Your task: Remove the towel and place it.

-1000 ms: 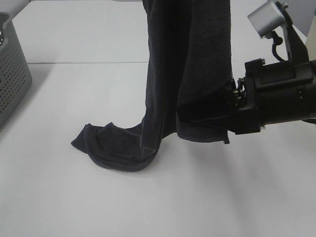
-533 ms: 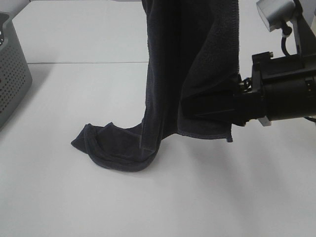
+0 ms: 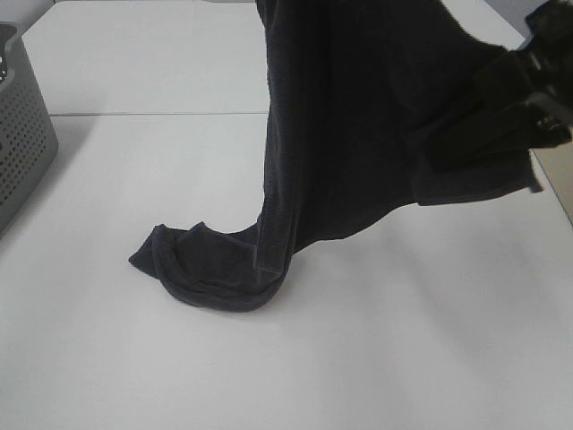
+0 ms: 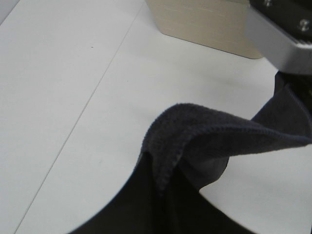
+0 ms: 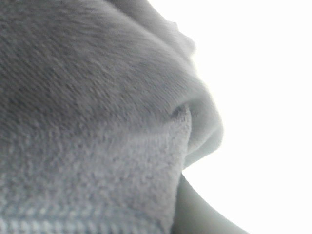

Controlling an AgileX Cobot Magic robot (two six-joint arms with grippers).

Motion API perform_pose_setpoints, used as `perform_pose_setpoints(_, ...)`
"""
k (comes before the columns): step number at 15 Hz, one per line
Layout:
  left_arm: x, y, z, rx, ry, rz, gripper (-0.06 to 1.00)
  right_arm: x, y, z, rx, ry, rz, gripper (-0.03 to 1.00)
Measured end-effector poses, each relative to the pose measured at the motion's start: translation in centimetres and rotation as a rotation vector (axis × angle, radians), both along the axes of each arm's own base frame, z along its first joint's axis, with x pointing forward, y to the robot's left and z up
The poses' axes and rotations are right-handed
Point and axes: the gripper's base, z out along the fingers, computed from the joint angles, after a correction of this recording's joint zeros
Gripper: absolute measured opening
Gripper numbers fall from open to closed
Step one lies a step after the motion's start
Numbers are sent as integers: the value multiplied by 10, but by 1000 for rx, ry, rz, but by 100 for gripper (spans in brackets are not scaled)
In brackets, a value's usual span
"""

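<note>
Towel [image 3: 349,116]: dark charcoal terry, floppy, with stitched hems. It hangs in a long fold from above the top of the frame, mid-table. Its low end is pooled in a curled heap on the smooth white table [image 3: 403,349], left of centre.
Right gripper [image 3: 466,125] is clamped on the towel's right hem corner and holds it up off the table to the right. Its wrist cam shows only fuzzy pile.
Left gripper [image 4: 291,80] is closed, probably pinching the towel's top edge, but the contact sits at the frame edge.
Grey perforated plastic basket [image 3: 22,134] is far left, well apart from the towel.
</note>
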Motion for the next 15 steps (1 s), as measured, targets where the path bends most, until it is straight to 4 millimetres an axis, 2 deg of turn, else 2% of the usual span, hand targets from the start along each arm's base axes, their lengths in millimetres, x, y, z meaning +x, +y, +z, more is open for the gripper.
perform_pose_setpoints(4,9,7,-1,96,-98,57,0,7,-24,59,-239,-117,-113,1)
perform_pose_setpoints(6,15,6,-3,120,-134,72,0,9,-31,94,-279,-246,-144,1)
perform_pose_setpoints(8,18,3,-2,98,-164,71,0,16,-32,118,-301,-341,-142,1)
perform_pose_setpoints(11,29,4,8,9,-259,95,0,31,-28,134,-326,-409,-99,1)
perform_pose_setpoints(13,45,15,17,-65,-345,140,0,47,-24,144,-335,-471,-84,1)
perform_pose_setpoints(15,62,29,29,-150,-454,192,0,73,-17,150,-332,-555,-98,1)
